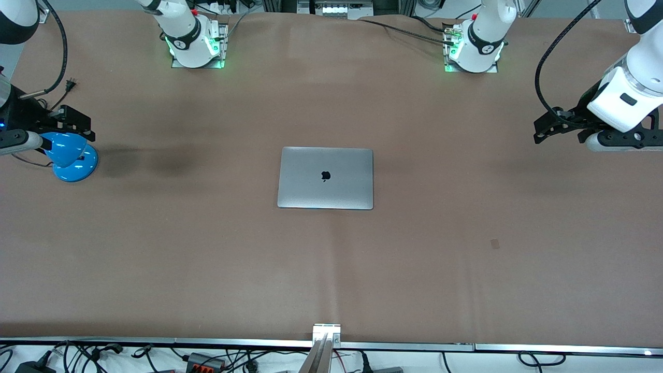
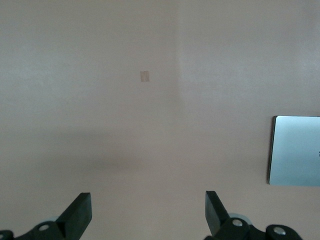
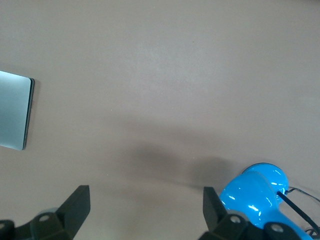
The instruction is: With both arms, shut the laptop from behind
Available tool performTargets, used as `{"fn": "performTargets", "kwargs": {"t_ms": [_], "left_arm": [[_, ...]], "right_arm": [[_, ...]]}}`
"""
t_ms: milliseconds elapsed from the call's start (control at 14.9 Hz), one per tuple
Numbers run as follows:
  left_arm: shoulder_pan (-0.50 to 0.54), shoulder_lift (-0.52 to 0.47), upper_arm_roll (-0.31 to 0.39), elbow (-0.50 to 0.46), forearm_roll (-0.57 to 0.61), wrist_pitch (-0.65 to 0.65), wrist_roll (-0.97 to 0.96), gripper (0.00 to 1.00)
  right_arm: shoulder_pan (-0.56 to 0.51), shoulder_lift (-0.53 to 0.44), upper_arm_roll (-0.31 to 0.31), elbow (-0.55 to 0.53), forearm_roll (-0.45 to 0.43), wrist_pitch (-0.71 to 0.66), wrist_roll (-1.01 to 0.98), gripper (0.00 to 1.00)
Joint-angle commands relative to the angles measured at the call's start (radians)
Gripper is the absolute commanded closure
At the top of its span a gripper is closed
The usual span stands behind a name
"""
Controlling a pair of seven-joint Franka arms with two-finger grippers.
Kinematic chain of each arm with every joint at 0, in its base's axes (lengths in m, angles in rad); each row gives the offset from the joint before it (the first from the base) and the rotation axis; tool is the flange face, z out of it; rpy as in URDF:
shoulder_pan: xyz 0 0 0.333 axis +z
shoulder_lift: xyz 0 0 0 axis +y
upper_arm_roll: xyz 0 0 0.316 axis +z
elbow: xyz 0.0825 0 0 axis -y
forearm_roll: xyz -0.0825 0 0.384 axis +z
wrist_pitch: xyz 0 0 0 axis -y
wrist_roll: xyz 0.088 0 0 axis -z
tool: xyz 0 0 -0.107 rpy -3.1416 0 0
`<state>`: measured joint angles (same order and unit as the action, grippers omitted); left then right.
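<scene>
Lying shut mid-table, laptop (image 1: 325, 177) sits well apart from both spread-open grippers (image 2: 148, 216) (image 3: 146, 210) and blue lamp (image 1: 70, 157).

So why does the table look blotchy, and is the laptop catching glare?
Front view: soft dark shadow patches lie on the table beside the blue lamp; the laptop lid looks evenly grey. Left wrist view: the laptop's lid shines pale and washed out. Right wrist view: shadow smudges near the lamp, highlights on it.

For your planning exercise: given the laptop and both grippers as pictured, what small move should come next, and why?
Probably none beyond holding position: the laptop already lies shut, logo up. The left gripper hangs open over bare table and the right gripper by the blue lamp, both well apart from the laptop.
</scene>
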<state>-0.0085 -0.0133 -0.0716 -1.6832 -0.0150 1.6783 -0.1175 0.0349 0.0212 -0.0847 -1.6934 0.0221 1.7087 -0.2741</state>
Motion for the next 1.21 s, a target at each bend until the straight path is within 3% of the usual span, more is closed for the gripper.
{"fn": "performTargets", "kwargs": {"t_ms": [0,1144], "left_arm": [[-0.007,-0.002,0.006,0.010,-0.016,0.004,-0.005,0.00],[-0.010,-0.002,0.004,0.011,-0.017,-0.003,-0.005,0.00]], "right_arm": [[0.007,0.037,-0.007,0.063,-0.007,-0.041,-0.001,0.00],[0.003,0.057,-0.010,0.081,-0.008,-0.078,0.092,0.00]]}}
